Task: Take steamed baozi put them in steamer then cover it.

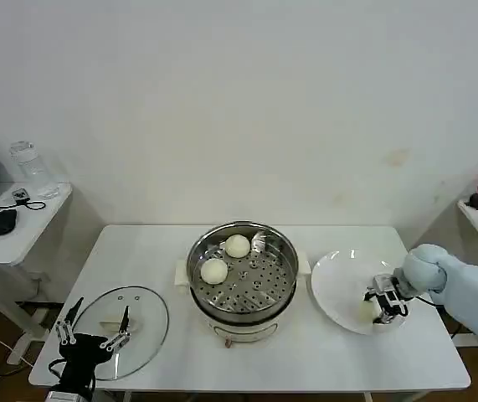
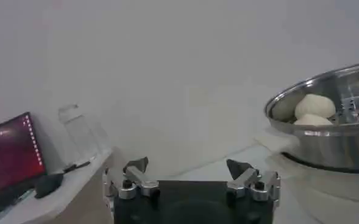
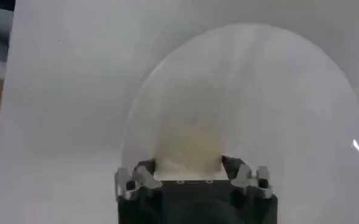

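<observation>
Right pincer (image 1: 387, 308) closing round a baozi (image 3: 190, 146) on white plate (image 1: 339, 276), 2 buns (image 1: 225, 259) already in steamer (image 1: 242, 272) at tabletop centre; next: lift & carry it over; left pincer (image 1: 95, 331) idle, open, by glass cover (image 1: 142, 318)

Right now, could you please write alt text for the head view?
The right tool is closing on a bun on the white plate. Two buns sit in the steel steamer; the glass lid lies beside the open left tool.
</observation>
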Controlling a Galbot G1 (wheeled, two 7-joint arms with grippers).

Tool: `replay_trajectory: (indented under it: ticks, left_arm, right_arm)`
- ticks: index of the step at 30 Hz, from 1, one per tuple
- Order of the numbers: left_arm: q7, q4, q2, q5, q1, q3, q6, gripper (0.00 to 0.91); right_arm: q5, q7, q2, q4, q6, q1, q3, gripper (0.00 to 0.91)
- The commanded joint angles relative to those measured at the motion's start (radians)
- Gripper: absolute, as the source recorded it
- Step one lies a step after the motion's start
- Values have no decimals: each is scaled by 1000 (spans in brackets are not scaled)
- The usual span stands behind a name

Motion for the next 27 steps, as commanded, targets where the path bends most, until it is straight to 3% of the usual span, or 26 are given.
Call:
replay_trajectory:
  ticks: [1, 7, 14, 20, 27]
  left_arm:
    - [0, -1, 2, 0, -3, 2, 1, 907]
    - [1, 6, 11, -6, -12, -1, 1, 907]
    - [2, 11, 16, -18, -20, -6, 0, 907]
    - [2, 15, 15, -20, -28, -7, 0, 907]
    - [1, 12, 9, -20, -28, -14, 0, 907]
  right_arm:
    - [21, -9, -11, 0, -5, 45, -7, 514]
    - [81, -37, -44, 8, 15, 243, -34, 524]
    - [170, -43, 10, 3, 29, 529, -161, 534]
    - [254, -37, 151, 76, 34, 771, -312, 534]
    - [318, -27, 312, 179, 32, 826, -378, 534]
